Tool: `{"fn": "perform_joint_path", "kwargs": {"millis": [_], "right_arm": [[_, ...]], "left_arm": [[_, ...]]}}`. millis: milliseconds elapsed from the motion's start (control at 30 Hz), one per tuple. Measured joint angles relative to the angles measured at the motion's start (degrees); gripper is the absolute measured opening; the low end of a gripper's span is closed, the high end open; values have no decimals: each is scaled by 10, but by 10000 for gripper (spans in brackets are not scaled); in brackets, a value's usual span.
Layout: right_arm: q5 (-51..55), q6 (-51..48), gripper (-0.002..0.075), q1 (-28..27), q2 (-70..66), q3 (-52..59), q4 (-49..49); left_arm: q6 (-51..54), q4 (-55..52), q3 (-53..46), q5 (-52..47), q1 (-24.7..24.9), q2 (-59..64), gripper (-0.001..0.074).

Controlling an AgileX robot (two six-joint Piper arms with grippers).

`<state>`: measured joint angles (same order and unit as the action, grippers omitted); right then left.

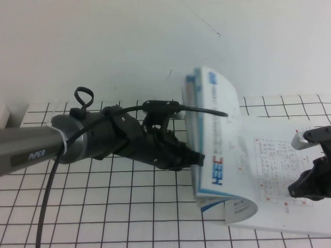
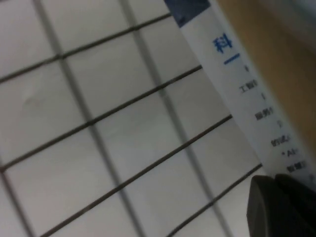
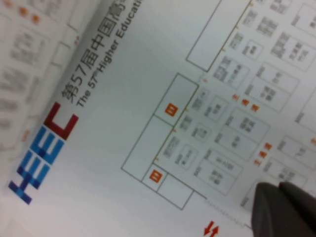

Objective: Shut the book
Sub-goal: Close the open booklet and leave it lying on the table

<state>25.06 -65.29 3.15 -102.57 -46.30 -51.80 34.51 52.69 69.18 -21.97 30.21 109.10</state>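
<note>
Lying on the right of the gridded mat [image 1: 103, 206], the book [image 1: 269, 170] runs its spine from the far side toward the robot. Its left half stands up, bowed over the flat right page (white paper, blue HEEC lettering, small floor-plan print). The left gripper [image 1: 195, 157] touches that raised half; open or shut, I cannot tell. The right gripper [image 1: 300, 164] hangs over the flat page, spread wide, holding nothing.

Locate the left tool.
High view, centre: left tool meets the book at its raised cover, above the grid mat; right tool over the open page at right.
</note>
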Motion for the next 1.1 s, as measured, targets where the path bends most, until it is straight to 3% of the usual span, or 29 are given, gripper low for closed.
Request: {"fn": "perform_joint_path", "kwargs": {"millis": [233, 400, 667, 867, 1100], "right_arm": [[-18, -2, -3, -4, 45, 0, -5], [-26, -1, -3, -12, 119, 0, 22], [-14, 96, -3, -20, 259, 0, 166], [84, 143, -3, -20, 380, 0, 258], [225, 297, -3, -20, 541, 1, 471]], "left_arm": [[114, 117, 17, -30, 23, -40, -4], [157, 133, 17, -52, 23, -60, -4], [228, 141, 17, -54, 21, -151, -4], [190, 5, 17, -45, 7, -240, -4], [-26, -195, 16, -121, -118, -317, -4]]}}
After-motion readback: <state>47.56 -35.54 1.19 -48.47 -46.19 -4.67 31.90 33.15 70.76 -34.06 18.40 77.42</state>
